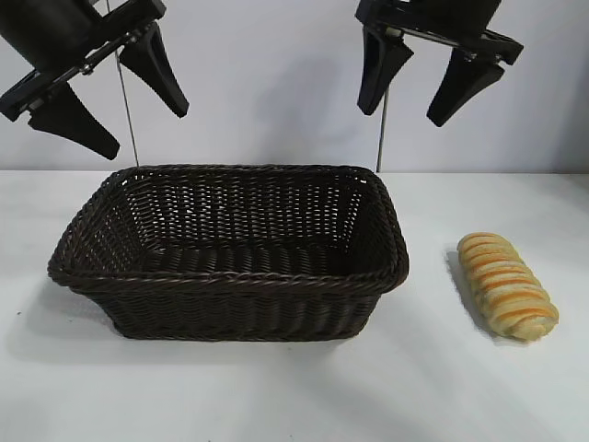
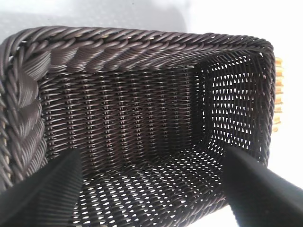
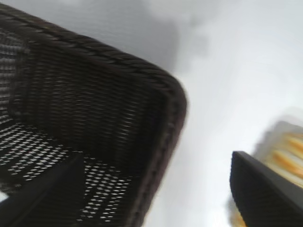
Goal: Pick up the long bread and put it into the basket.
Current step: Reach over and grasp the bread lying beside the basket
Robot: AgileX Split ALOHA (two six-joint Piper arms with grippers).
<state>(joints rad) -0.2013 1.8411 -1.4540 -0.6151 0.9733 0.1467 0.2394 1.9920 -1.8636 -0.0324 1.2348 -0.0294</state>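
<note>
The bread (image 1: 508, 285) is lying flat on the white bench (image 1: 276, 396), on my right-arm side, just beside the basket (image 1: 230, 276) but not touching it; a strip of bare bench is showing between the two. Its long axis is running at a slant, the farther end angled toward the basket, the nearer end pointing away. Its ridged stripes are facing up. Nothing is holding it.

The basket is sitting upright at the middle of the bench, its long side turned to the exterior camera. I am seeing only woven floor and walls inside it. In my left wrist view the basket (image 2: 142, 123) is filling the frame, and a sliver of the bread (image 2: 278, 94) is showing past its far wall. In my right wrist view one corner of the basket (image 3: 161, 104) is showing, with the bread (image 3: 289, 156) partly hidden behind one of my fingers.

My right pincer (image 1: 425, 78) is hanging high above the gap between basket and bread, jaws spread wide, gripping nothing. My left pincer (image 1: 115, 97) is hanging high over the basket's left end, tilted, jaws likewise spread apart and holding nothing. Both are well clear of the bench and of the basket rim.
</note>
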